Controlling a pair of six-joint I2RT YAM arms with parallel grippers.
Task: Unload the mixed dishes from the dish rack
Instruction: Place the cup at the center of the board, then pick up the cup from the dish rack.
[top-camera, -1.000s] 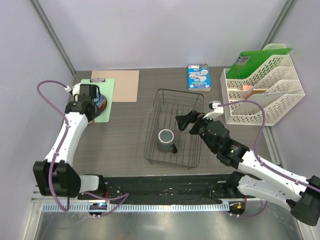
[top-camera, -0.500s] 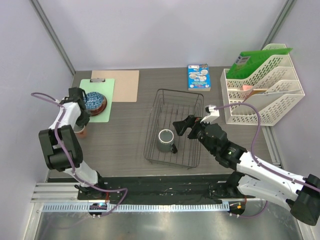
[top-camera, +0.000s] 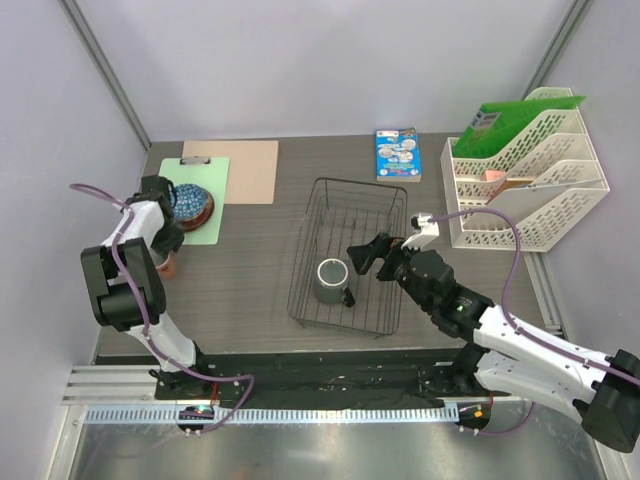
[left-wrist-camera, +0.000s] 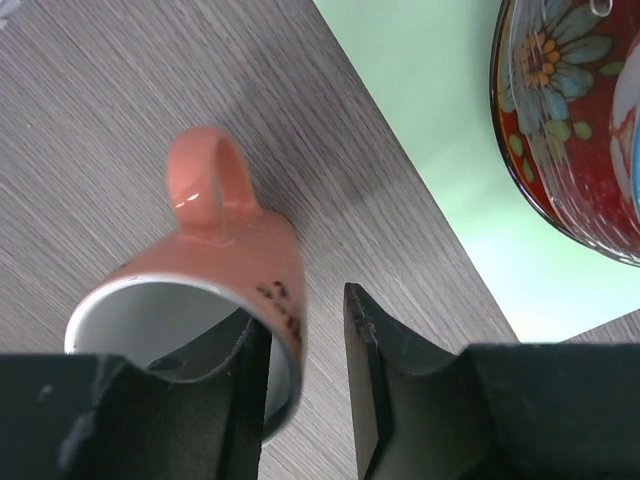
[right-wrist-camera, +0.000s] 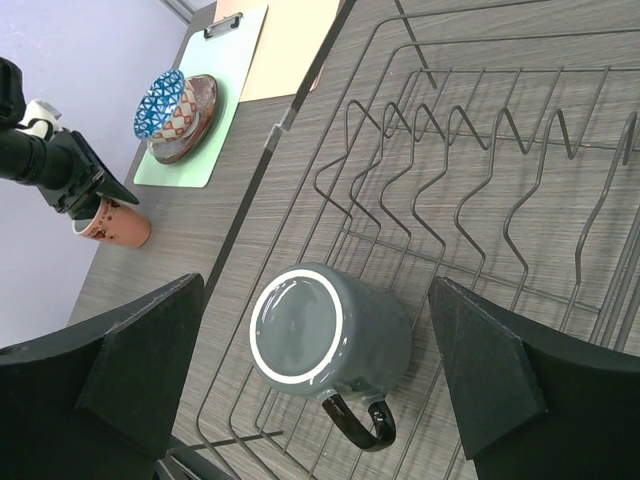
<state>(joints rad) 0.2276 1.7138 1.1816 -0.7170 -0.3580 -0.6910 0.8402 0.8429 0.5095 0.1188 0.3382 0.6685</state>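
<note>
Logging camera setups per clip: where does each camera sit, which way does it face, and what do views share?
Top external: above and behind the bases, looking down on the table; both arms show.
Left wrist: on the left arm, looking down past the left end effector at the cup; bowl upper right.
Right wrist: on the right arm, looking down across the rack at the mug, framed by the right end effector.
Shared: all three see cup and bowl.

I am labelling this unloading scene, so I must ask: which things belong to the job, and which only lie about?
Job: dish rack, grey-green mug, salmon-pink cup, patterned bowl, dark red plate.
Lying about: green clipboard, tan board, blue booklet, white file tray.
</note>
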